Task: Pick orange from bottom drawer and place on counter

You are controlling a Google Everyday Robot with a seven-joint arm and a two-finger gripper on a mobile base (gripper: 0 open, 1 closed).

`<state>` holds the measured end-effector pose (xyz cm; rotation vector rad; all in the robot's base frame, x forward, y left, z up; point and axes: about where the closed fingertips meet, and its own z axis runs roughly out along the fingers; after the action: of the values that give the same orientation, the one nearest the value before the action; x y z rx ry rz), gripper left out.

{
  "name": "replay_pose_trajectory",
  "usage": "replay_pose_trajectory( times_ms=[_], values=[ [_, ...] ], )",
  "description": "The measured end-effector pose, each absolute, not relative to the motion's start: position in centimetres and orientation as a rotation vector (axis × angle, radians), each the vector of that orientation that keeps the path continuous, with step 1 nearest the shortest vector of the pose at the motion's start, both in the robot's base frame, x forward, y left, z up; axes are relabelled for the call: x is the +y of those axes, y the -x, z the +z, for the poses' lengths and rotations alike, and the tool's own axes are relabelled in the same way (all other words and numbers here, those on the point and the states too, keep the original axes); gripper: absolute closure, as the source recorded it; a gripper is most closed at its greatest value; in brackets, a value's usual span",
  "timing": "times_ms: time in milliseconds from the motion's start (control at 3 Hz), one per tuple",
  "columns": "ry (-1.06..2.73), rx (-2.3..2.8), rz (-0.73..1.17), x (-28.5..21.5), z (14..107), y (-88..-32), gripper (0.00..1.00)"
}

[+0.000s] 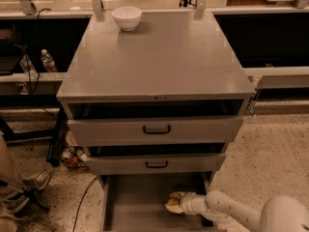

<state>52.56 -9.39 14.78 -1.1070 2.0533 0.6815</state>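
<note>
Sitting in bottom drawer (135, 204), claw (173, 203); orange indistinguishable from it.

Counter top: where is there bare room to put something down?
On the counter, everything in front of and right of the white bowl is bare, out to the edges. The bottom drawer is bare on its left; its right is crowded by the tool inside it.

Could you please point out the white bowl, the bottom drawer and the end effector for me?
white bowl (127, 18), camera view, its front wall.
bottom drawer (137, 208), camera view, its bare floor.
end effector (174, 202), camera view, its tip, low inside the bottom drawer.
</note>
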Motion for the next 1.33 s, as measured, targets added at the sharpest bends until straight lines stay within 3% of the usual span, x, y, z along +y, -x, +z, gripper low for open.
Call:
replay_pose_trajectory(
  times_ms=[1333],
  values=[
    [1.098,1.772,0.975,-9.5,22.1,-51.1,1.0]
  ],
)
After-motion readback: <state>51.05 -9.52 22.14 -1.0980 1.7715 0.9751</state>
